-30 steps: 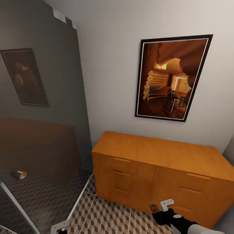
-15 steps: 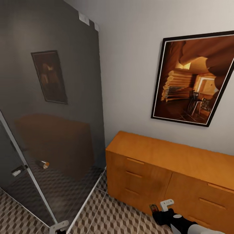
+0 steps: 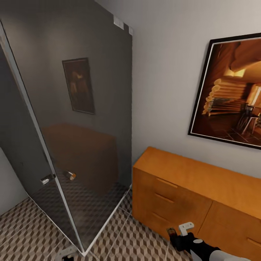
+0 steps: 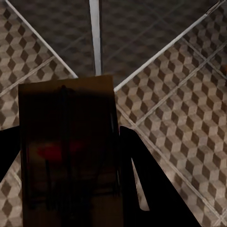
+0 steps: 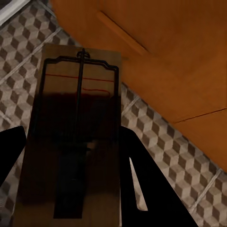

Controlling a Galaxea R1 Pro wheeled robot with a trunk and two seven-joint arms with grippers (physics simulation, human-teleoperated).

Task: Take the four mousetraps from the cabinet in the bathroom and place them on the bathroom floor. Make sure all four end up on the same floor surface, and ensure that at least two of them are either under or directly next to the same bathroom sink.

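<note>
Evidently a mousetrap (image 4: 66, 156) is pinched between the left gripper's (image 4: 66, 189) fingers and another mousetrap (image 5: 78, 137) between the right gripper's (image 5: 71, 189), above the bathroom floor (image 3: 137, 243) beside the cabinet (image 3: 195, 192). Either could be knocked loose against the glass shower panel (image 3: 83, 145) nearby.

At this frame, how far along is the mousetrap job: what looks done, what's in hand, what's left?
Done: two mousetraps look taken out, and the cabinet fronts appear closed. In hand: the left gripper holds one mousetrap above the bathroom floor; the right gripper holds another mousetrap beside the cabinet. Left: none lies on the tiles in these views, so both need placing; the other two traps and the sink aren't seen.
</note>
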